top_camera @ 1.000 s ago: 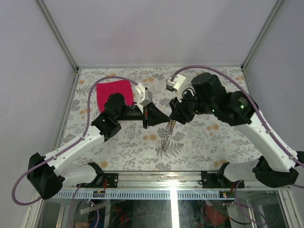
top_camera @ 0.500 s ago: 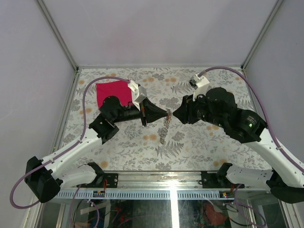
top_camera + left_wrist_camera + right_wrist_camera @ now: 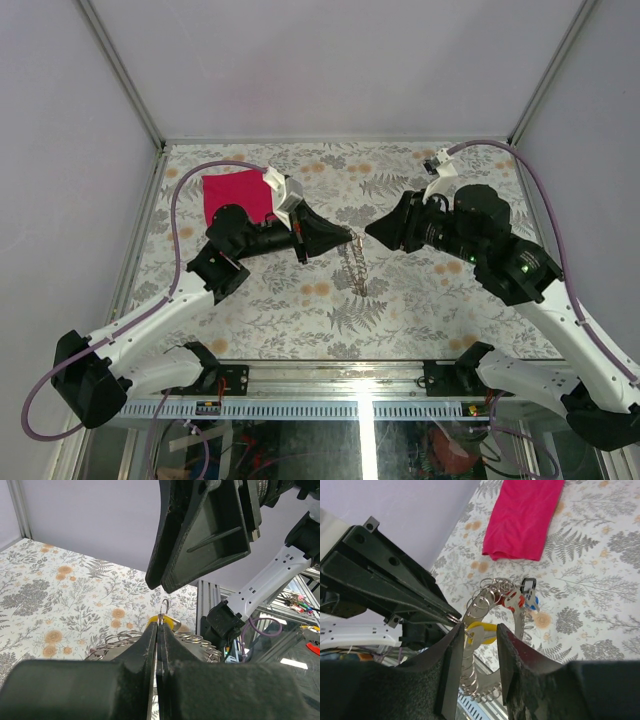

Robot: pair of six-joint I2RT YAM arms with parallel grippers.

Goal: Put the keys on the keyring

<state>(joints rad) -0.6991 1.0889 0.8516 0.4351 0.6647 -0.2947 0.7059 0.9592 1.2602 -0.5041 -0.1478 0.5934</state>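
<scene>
1. The left gripper (image 3: 159, 624) has its fingers pressed tight together. They pinch a thin silvery wire of the keyring (image 3: 482, 600), which pokes out just past the tips.
2. The rest of the keyring, a chain of small silvery rings, hangs below the left fingertips, above the flower-print table (image 3: 300, 310) in the top view. Whether its lower end touches the print cannot be told.
3. The keys (image 3: 516, 601) sit in that same bunch. A yellow-headed one lies right against the left fingertips, and a red-headed one lies further along the curve of rings, beside a tiny blue piece (image 3: 533, 606).
4. The right gripper (image 3: 374, 232) faces the left gripper tip to tip, close but apart. Its fingers are spread, with a gap between them.
5. From the right wrist, the yellow key head and the ring chain show through that gap (just beyond the pads, and nothing appears clamped there).
6. A pink-red cloth (image 3: 525, 515) lies flat on the table, well beyond the right fingertips and behind the left gripper's wrist.
</scene>
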